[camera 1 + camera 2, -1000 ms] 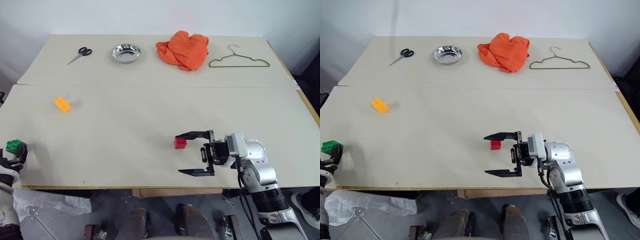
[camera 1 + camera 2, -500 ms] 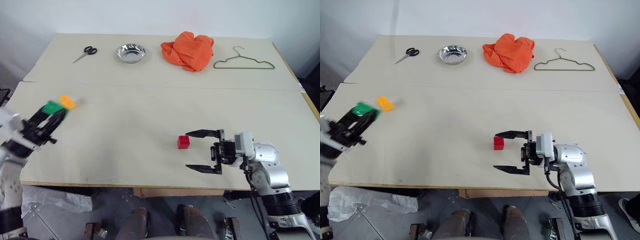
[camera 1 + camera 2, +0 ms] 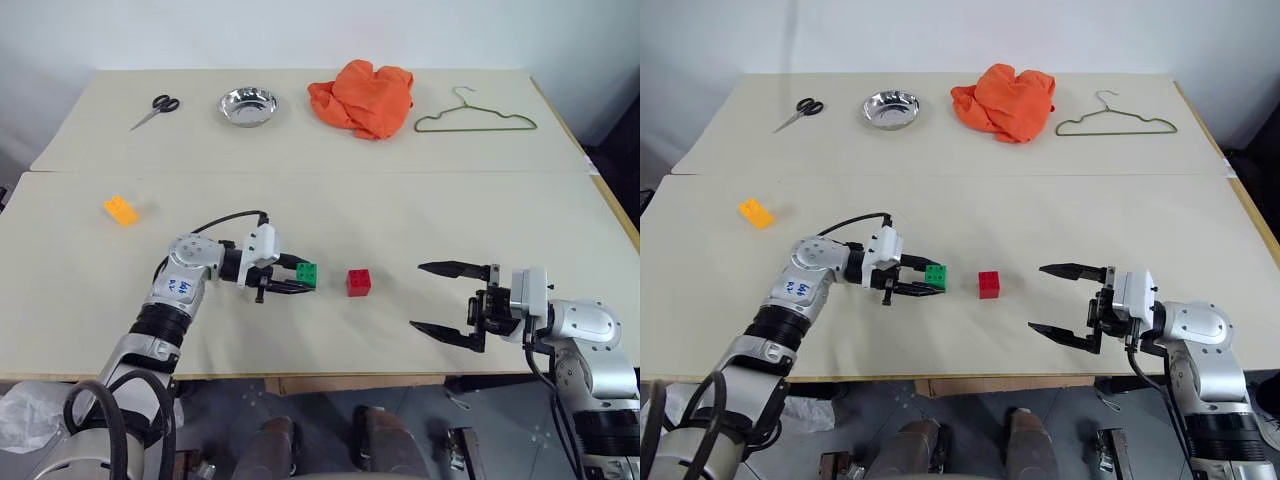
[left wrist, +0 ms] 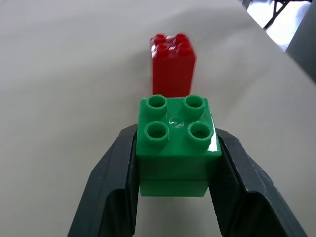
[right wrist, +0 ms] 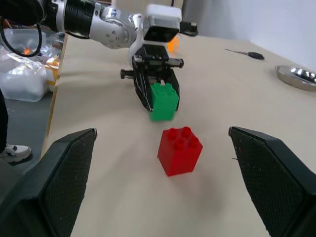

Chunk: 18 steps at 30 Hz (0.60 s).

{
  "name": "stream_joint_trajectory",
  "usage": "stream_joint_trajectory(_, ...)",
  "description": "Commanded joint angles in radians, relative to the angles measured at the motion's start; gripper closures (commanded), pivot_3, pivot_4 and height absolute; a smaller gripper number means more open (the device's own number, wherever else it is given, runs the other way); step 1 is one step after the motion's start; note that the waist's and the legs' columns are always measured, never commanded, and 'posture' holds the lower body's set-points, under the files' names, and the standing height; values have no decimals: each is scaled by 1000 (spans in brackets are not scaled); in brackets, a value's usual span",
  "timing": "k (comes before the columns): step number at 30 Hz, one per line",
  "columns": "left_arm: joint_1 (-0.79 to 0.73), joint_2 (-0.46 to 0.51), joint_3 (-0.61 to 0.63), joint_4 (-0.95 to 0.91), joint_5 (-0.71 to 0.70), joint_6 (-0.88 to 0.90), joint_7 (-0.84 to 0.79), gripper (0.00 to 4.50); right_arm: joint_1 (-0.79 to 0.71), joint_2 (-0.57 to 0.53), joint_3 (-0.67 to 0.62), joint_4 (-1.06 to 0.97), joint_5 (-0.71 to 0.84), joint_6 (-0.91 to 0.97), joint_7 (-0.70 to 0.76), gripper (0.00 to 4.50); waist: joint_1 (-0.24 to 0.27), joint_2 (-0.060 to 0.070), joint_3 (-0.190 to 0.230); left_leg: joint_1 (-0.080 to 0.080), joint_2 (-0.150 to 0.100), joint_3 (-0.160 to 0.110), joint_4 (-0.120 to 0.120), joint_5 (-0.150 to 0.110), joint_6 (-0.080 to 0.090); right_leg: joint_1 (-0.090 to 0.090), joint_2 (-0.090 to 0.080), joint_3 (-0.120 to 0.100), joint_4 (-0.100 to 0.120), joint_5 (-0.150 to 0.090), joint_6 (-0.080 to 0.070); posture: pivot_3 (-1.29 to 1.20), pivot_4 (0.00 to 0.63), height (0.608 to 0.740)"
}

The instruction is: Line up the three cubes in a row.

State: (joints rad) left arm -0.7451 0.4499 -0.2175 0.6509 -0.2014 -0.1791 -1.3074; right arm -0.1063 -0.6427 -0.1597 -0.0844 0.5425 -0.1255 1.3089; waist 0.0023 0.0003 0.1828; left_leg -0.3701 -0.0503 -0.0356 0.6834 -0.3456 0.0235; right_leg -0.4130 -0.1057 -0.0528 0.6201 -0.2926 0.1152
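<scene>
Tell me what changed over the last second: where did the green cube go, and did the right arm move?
The left gripper, shut on the green cube, swung in from the table's left edge and now holds it just left of the red cube, apart from it. The right gripper, open, pulled back rightward from the red cube. The red cube and orange-yellow cube stayed put.

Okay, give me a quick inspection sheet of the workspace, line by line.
Surface: beige table, two boards meeting at a seam.
Job's things: green cube held beside red cube, small gap between them; orange-yellow cube apart, far left.
Clutter: scissors, metal bowl, orange cloth, wire hanger along far edge.
Grippers: left gripper shut on green cube; right gripper open, empty.
Cables: black cable on left forearm.
Surroundings: white wall, tiled floor.
</scene>
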Motion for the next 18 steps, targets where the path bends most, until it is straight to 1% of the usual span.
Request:
stream_joint_trajectory(1, -14, -9, -6, 5, 25, -22, -31, 2992, 18, -21, -41, -48, 19, 5, -27, 0, 2, 0, 0, 0, 0, 0, 0, 0, 0, 0, -1, 0, 0, 0, 0, 0, 150, 740)
stream_joint_trajectory(5, -14, -19, -3, 34, 70, -67, 10, 2992, 16, -20, -41, -36, 12, -7, -37, 0, 11, 0, 0, 0, 0, 0, 1, 0, 0, 0, -4, 0, 0, 0, 0, 0, 150, 740)
stream_joint_trajectory(10, 15, -22, 16, 1, 37, -14, -17, 2992, 14, -13, -21, -39, 13, 4, -46, 0, 21, 0, 0, 0, 0, 0, 1, 0, 0, 1, -4, 0, 0, 0, 1, 0, 150, 740)
stream_joint_trajectory(12, 31, -13, 20, -30, 21, 19, -43, 2229, 0, -6, -4, -24, 5, 2, -44, 0, 20, 0, 0, 0, 0, 0, 1, 0, 0, 1, -4, 0, 0, 0, 1, 0, 150, 740)
stream_joint_trajectory(14, 42, -8, 25, -52, 18, 35, -52, 1685, -8, -3, 4, -14, 1, -2, -41, 0, 21, 0, 0, 0, 0, 0, 1, 0, 0, 0, -4, 0, 0, 0, 1, 0, 150, 740)
stream_joint_trajectory(15, 45, -7, 28, -58, 19, 35, -54, 1330, -10, -2, 7, -12, 1, -3, -41, 0, 21, 0, 0, 0, 0, 0, 1, 0, 0, 0, -4, 0, 0, 0, 1, 0, 150, 740)
stream_joint_trajectory(18, 58, 5, 86, -77, -5, 19, -10, 468, -40, 12, 33, 9, -1, -2, -31, 0, 21, 0, 0, 0, 0, 0, 2, 0, 0, 1, -4, 0, 0, 0, 1, 0, 150, 740)
